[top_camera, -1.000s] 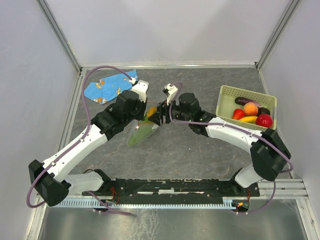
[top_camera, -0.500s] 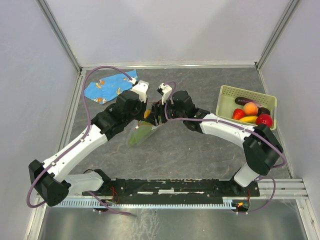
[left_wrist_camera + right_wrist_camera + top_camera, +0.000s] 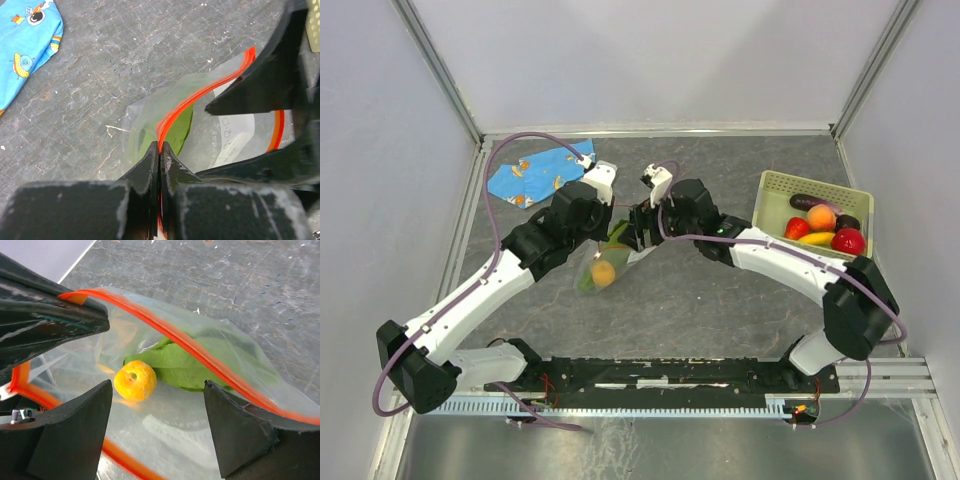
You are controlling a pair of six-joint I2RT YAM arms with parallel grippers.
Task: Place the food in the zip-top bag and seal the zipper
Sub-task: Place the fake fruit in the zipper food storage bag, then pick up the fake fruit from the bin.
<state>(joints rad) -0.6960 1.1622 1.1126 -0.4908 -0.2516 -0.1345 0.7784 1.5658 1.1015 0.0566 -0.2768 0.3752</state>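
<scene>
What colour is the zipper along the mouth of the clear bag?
Red-orange. The zipper shows best in the left wrist view.

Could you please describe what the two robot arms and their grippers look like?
Both the left arm and right arm have white tubular links joined by chunky black joints. A thin purple cable runs along each. The left gripper and right gripper have matte black, wedge-shaped fingers. No markings show.

Left gripper [image 3: 159, 150] pinched tight on the red-orange zipper [image 3: 200, 95], clear bag [image 3: 145, 112] mouth gaping, green leaf [image 3: 181, 131] lying inside, blue printed cloth [image 3: 25, 45] up at top left.
</scene>
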